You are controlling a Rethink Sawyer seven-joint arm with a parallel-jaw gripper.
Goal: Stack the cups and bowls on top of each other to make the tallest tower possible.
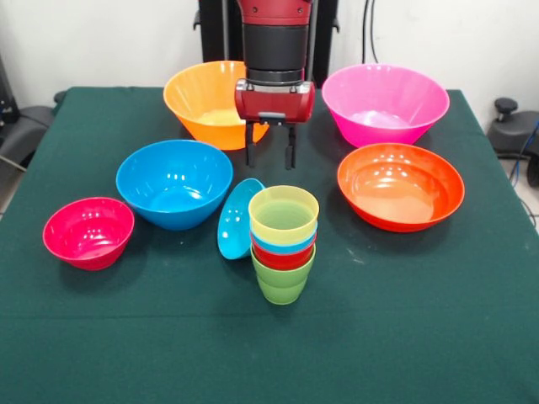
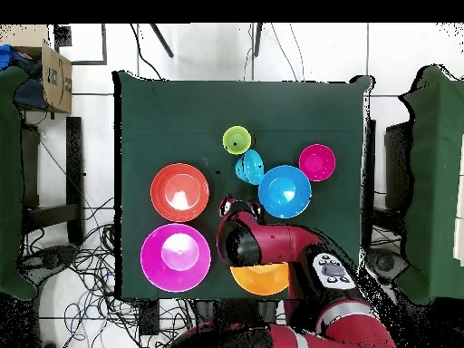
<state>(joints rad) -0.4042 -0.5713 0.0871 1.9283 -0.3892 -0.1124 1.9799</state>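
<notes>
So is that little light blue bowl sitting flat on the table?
No, the light blue bowl is tipped on its side, leaning against the cup stack.

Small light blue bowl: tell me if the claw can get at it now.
Probably yes. The open claw hangs just behind the small light blue bowl, nothing between, though it leans on edge against the cup stack.

From my front camera the arm [image 1: 274,42] runs off the top edge, and its gripper [image 1: 270,156] covers part of the yellow-orange bowl [image 1: 206,101]. Overhead, the arm hides most of that bowl and I can't see the fingers at all. In the stack of cups [image 1: 283,244] I only see rims of the light blue and red ones. The small light blue bowl [image 1: 237,217] leans partly behind the stack.
</notes>
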